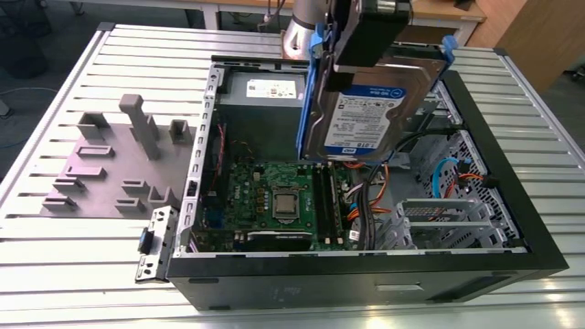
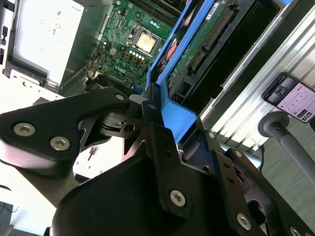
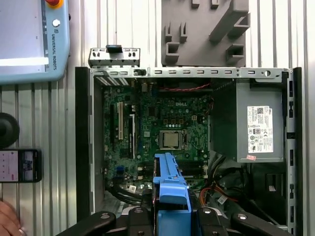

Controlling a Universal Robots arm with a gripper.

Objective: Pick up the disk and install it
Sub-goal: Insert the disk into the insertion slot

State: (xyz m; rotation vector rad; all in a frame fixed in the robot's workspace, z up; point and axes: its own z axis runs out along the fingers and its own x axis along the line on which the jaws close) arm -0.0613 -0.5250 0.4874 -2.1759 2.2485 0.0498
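Tool [image 1: 366,65] clamped narrow on the disk [image 1: 370,116], upper centre of the exterior view. Grip sat on the top end of the blue bracket [image 1: 305,103]. In the second wrist view the fingers [image 2: 147,110] pressed that bracket [image 2: 179,118] from both sides.

Disk hung on edge, long side near vertical, tilted a little. White-and-blue label faced the exterior camera. In the second wrist view its green circuit-board side [image 2: 206,42] showed instead.

Below it lay the open computer case [image 1: 516,205] on its side, taking up the centre and right of the exterior view. Disk's lower edge lined up over the motherboard [image 1: 265,185], close to the memory slots. I could make out no contact with the case.

In the first wrist view the bracket [image 3: 171,182] stood over the board just beside the processor socket [image 3: 171,140], tool [image 3: 171,219] closed around it.

Grey power supply [image 1: 263,96] with white sticker sat in the case at upper centre, on the exterior view's left of the disk. Silver drive cage [image 1: 448,219] at lower right of the case, orange and blue cables [image 1: 384,185] between it and the board.

Grey fixture plate [image 1: 114,164] with upright blocks lay on the slatted worktop [image 1: 55,75], left of frame, beside the case. A phone [image 3: 19,165] and a teach pendant [image 3: 29,39] also lay on the worktop, outside the case.
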